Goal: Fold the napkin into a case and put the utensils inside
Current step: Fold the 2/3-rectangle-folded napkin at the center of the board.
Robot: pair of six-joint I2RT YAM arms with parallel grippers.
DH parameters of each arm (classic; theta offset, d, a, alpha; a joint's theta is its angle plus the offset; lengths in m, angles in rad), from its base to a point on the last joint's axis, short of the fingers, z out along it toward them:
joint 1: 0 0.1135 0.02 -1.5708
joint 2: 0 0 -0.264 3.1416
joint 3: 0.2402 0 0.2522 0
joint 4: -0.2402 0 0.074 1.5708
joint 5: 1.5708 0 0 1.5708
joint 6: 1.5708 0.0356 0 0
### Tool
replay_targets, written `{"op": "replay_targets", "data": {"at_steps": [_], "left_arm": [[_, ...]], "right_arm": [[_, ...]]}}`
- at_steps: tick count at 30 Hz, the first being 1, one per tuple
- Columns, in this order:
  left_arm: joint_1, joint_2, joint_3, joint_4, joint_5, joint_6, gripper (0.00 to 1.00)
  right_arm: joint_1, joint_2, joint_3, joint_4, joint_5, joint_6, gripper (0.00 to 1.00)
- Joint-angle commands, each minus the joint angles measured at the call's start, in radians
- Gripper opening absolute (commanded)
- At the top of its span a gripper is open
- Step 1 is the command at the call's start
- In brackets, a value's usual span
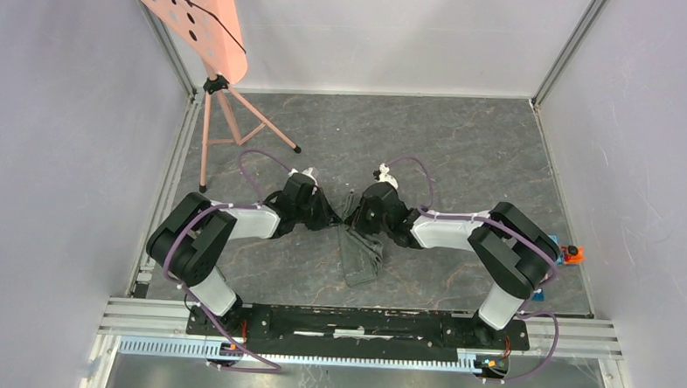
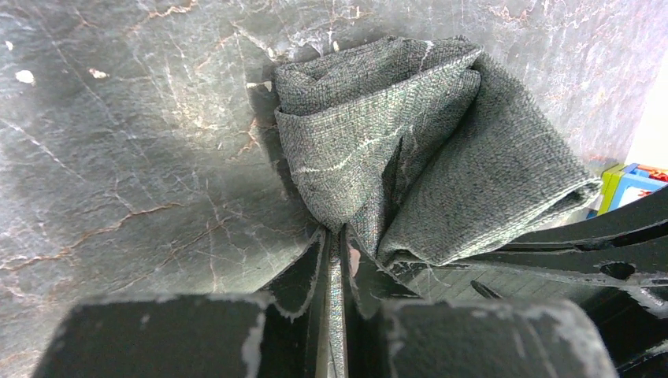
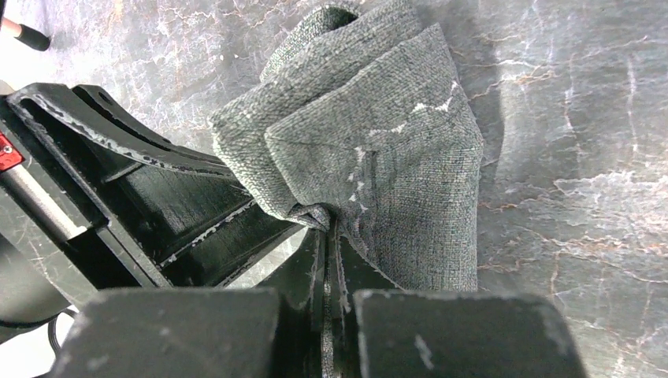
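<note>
The napkin (image 1: 361,258), top hidden, is clenched by left gripper (image 2: 335,236) and right gripper (image 3: 327,228); its long axis is aligned 12-to-6 o'clock.

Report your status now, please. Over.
Left jaws and right jaws both shut on napkin. Napkin folded and bunched between the arms. Nothing seen in the way.

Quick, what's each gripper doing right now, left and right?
Left gripper: closed, pinching a fold of the napkin.
Right gripper: closed, pinching the napkin as well.
</note>
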Motion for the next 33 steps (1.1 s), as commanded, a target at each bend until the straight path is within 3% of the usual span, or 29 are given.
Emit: {"op": "replay_targets", "data": {"at_steps": [1, 7, 12, 20, 22, 24, 29, 33], "left_arm": [[0.001, -0.001, -0.028, -0.016, -0.004, 0.037, 0.11], [-0.001, -0.008, -0.037, -0.020, -0.011, 0.044, 0.10], [0.026, -0.078, -0.051, -0.082, -0.019, 0.071, 0.13], [0.073, -0.276, 0.000, -0.191, 0.034, 0.098, 0.47], [0.072, -0.268, 0.037, -0.189, 0.080, 0.101, 0.51], [0.071, -0.241, 0.071, -0.173, 0.118, 0.109, 0.48], [0.066, -0.173, 0.112, -0.085, 0.192, 0.070, 0.23], [0.067, -0.121, 0.156, -0.090, 0.212, 0.085, 0.15]], "right_arm": [[0.028, 0.019, 0.049, 0.015, 0.061, 0.070, 0.00], [0.042, 0.027, 0.032, 0.014, 0.106, 0.142, 0.00], [0.044, 0.053, 0.062, -0.028, 0.127, 0.047, 0.01], [0.043, 0.063, 0.020, 0.033, 0.096, -0.022, 0.02], [0.043, 0.063, 0.018, 0.033, 0.098, -0.030, 0.03], [0.043, 0.063, 0.014, 0.041, 0.091, -0.031, 0.03], [0.043, 0.065, 0.006, 0.066, 0.074, -0.034, 0.02], [0.040, 0.050, -0.004, 0.076, 0.082, -0.050, 0.00]]}}
